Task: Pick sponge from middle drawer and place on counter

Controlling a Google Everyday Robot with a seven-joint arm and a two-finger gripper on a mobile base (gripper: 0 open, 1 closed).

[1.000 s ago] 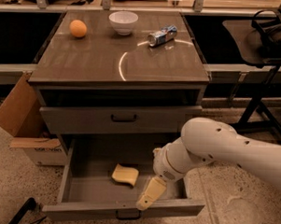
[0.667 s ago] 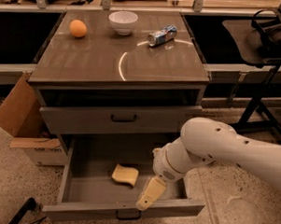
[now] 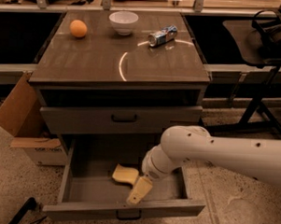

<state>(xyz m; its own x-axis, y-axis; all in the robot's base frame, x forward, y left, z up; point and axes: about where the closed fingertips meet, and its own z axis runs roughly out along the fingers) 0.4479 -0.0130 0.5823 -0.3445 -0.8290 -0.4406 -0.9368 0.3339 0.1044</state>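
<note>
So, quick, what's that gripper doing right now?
Gripper: down in the open grey middle drawer, next to the pale yellow soft sponge block; open.

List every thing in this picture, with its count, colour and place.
counter: one, glossy brown-grey, upper middle of view
orange fruit: one, orange, counter's back left
bowl: one, white, counter's back middle
can: one, blue and silver, on its side, right of the bowl
upper drawer: one, grey, shut, under the counter
middle drawer: one, grey, pulled open
sponge: one, pale yellow, lying in the middle drawer
cardboard box: one, brown, left of the upper drawer
stand: one, black, right of the counter
arm: one, white, reaching into the middle drawer from the right
gripper: one, tan, in the middle drawer, right of the sponge
</note>
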